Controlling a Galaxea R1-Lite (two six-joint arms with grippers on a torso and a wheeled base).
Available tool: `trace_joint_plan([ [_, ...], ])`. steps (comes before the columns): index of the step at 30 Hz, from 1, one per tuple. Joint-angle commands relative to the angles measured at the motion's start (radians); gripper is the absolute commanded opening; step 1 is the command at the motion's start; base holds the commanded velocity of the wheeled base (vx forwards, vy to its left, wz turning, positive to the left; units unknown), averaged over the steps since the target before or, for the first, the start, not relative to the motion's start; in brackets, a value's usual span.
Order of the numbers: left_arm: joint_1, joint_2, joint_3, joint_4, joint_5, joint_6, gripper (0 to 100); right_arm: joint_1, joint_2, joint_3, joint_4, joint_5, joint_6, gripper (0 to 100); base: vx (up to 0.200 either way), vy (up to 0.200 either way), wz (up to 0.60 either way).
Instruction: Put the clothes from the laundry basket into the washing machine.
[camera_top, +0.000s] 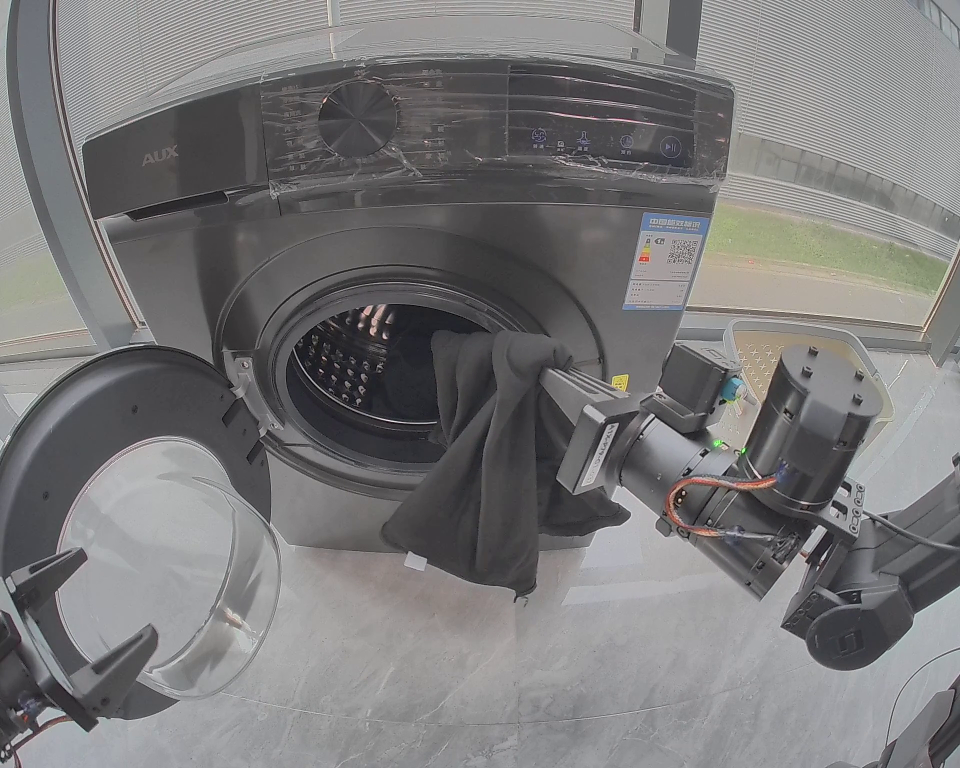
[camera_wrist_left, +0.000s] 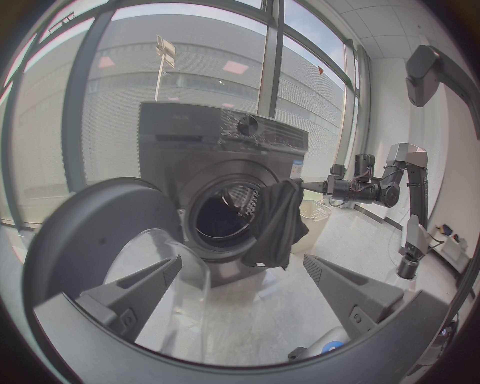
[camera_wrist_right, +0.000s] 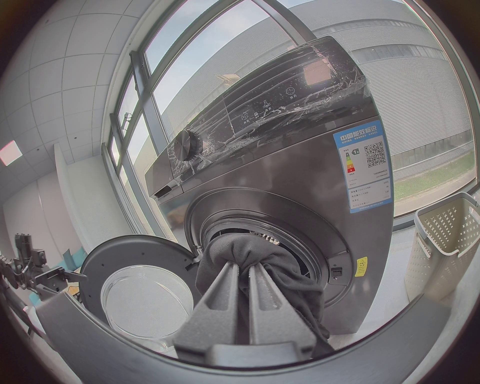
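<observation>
While your left gripper (camera_top: 115, 597) hangs low on the left with its fingers spread wide, the round door (camera_top: 110, 420) of the washing machine (camera_top: 420, 240) stands swung open just behind it. Farther in, your right gripper (camera_wrist_right: 243, 267) is pinched tight on a dark garment (camera_top: 490, 470) at the right side of the drum mouth. You have the cloth's top bunched at the rim there, while most of it hangs outside, down the machine's front toward the floor. Behind it the drum (camera_top: 345, 375) shows a perforated metal wall and a dark hollow; whether clothes lie inside, you cannot tell. Beyond your right arm, the pale laundry basket (camera_wrist_right: 445, 235) stands beside the machine, its inside hidden.
</observation>
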Motion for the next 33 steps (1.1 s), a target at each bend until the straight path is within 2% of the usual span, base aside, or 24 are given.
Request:
trace_joint_plan([
  [1,-0.139,0.349,-0.012,-0.152,-0.057,0.015,100,0.003,0.025,-0.027,-0.015,0.003,0.009,0,0.000,0.000,0.00],
  [2,-0.182,0.430,-0.014,-0.198,-0.052,0.013,100,0.006,0.026,-0.027,-0.015,0.001,0.009,0,0.000,0.000,0.00],
  [4,-0.214,0.527,-0.022,-0.259,-0.048,0.015,100,0.008,0.028,-0.027,-0.015,0.001,0.009,0,0.000,0.000,0.00],
  [9,-0.268,0.742,-0.038,-0.425,-0.020,0.013,100,0.008,0.028,-0.027,-0.015,0.001,0.009,0,0.000,0.000,0.00],
  [15,-0.345,0.944,-0.048,-0.571,0.017,0.012,100,0.009,0.026,-0.025,-0.016,0.001,0.009,0,0.000,0.000,0.00],
  [22,-0.360,1.121,-0.084,-0.687,0.017,0.006,100,0.011,0.020,-0.021,-0.015,0.001,0.009,0,0.000,0.000,0.00],
  [33,-0.360,1.266,-0.097,-0.804,0.020,0.004,100,0.031,0.022,-0.022,-0.016,0.001,0.009,0,0.000,0.000,0.00],
])
